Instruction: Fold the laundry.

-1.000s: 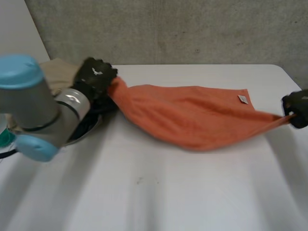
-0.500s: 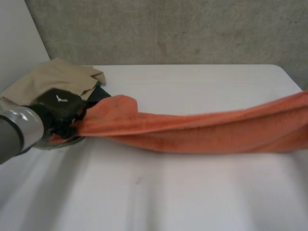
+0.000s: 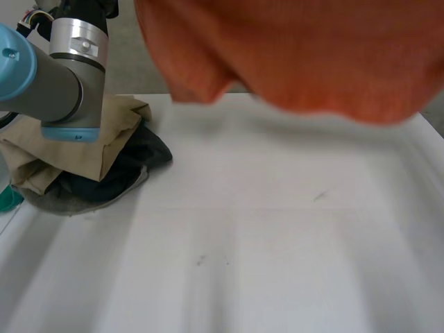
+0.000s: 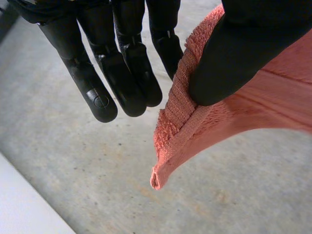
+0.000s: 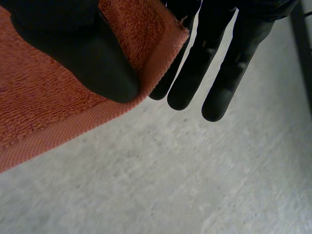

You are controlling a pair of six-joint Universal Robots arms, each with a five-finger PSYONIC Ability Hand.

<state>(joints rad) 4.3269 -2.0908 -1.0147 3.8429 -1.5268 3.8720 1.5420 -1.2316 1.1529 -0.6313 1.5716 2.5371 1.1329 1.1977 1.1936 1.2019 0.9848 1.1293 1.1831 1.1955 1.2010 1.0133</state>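
Observation:
An orange towel (image 3: pixel 298 55) hangs in the air above the white table (image 3: pixel 277 250), spread wide across the head view, its lower edge just over the table's far side. In the left wrist view my left hand (image 4: pixel 126 63) pinches one towel corner (image 4: pixel 185 122) between its thumb (image 4: pixel 234 58) and a finger, the other fingers straight beside it. My right hand (image 5: pixel 214 63) pinches another hemmed corner (image 5: pixel 146 58) under its thumb (image 5: pixel 92 53) the same way. My left arm (image 3: pixel 62 76) rises at the table's left.
A pile of laundry sits at the table's far left: a tan cloth (image 3: pixel 104 139) lies on a dark garment (image 3: pixel 139 163) and a grey piece (image 3: pixel 76 205). Something teal (image 3: pixel 8 198) shows at the left edge. A concrete wall stands behind.
The towel, stretched low between both hands a second ago, has been lifted off the table and now hangs high in front of the head camera. My left arm has risen over the pile.

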